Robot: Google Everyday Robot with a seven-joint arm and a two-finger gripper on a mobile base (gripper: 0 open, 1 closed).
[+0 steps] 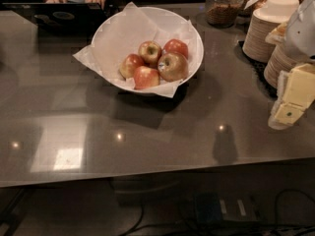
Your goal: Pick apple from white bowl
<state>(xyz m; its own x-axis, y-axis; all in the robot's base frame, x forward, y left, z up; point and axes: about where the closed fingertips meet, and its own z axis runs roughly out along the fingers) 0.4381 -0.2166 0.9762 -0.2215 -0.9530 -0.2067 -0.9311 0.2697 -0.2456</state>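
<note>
A glossy grey table [147, 136] carries five red-yellow apples [146, 76], clustered toward its far edge. Stacks of beige paper plates [263, 28] stand at the far right corner, with a clear glass jar of brown contents [221, 6] beside them. A black laptop [54, 14] sits at the far left edge. The gripper [290, 107] hangs over the right edge.

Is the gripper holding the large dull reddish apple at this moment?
No: the apple lies in the white bowl among smaller apples, while the gripper hangs at the right edge, well apart from it.
</note>
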